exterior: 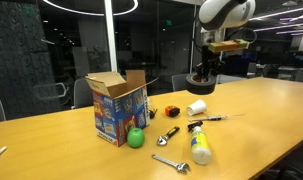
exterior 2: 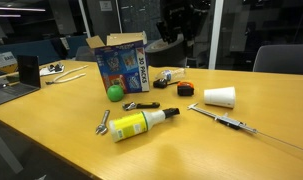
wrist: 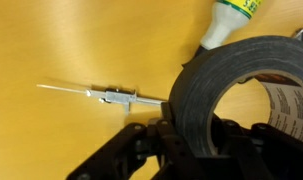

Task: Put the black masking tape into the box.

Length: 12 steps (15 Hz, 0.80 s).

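While the cardboard box [exterior: 119,108] stood at the far left of the table [exterior: 271,110], flaps up and mouth open to 12 o'clock, nothing could be seen inside it from either exterior view; contents cannot be told. A green ball [exterior: 136,138] sat just beside the box, at its 5 o'clock, outside it. Two metal wrenches [exterior: 171,162] lay further right, then a small orange-and-black item [exterior: 172,110], a white cup [exterior: 196,107] on its side and a glue bottle [exterior: 200,148] lying flat. None of these was in the box.

At the right hung the gripper [exterior: 203,78], apparently clear of the tabletop. In the wrist view the gripper [wrist: 196,135] was clamped across the wall of the black masking tape [wrist: 196,85], one finger outside the ring and one inside, so the roll was in its hold, not on the table. A thin caliper [wrist: 111,96] lay on the wood at the roll's 9 o'clock, and the glue nozzle showed at 10 to 11 o'clock.

Key relation: the box lay well apart from the gripper, at roughly 8 to 9 o'clock in an exterior view [exterior 2: 121,68]. Judged from that, the carry had to go sideways over the clutter, then down through the open top. The raised flaps looked like the snag risk.
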Each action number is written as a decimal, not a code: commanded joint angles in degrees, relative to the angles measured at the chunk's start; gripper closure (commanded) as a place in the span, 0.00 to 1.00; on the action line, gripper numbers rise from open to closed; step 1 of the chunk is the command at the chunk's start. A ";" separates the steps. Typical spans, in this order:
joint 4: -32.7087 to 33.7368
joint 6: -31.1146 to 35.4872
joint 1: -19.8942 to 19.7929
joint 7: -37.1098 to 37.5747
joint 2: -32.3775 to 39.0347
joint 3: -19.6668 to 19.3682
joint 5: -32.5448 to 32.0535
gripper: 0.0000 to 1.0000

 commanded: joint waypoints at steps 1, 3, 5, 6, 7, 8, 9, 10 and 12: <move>7.39 -0.19 2.12 3.50 0.59 2.89 -2.17 0.84; 11.28 -0.17 3.31 4.98 1.88 4.57 -2.95 0.84; 15.06 -0.39 4.34 6.42 3.64 6.11 -3.81 0.84; 16.87 -0.53 4.82 7.02 4.69 6.75 -4.33 0.84; 18.69 -0.53 5.37 7.69 5.88 7.36 -4.72 0.84; 20.02 0.01 5.88 8.26 6.85 7.85 -5.09 0.84; 20.91 1.30 6.39 8.78 7.64 8.16 -5.28 0.84; 21.75 2.67 6.91 9.72 8.55 8.39 -5.29 0.84; 23.00 6.07 7.91 11.42 10.30 8.57 -4.77 0.84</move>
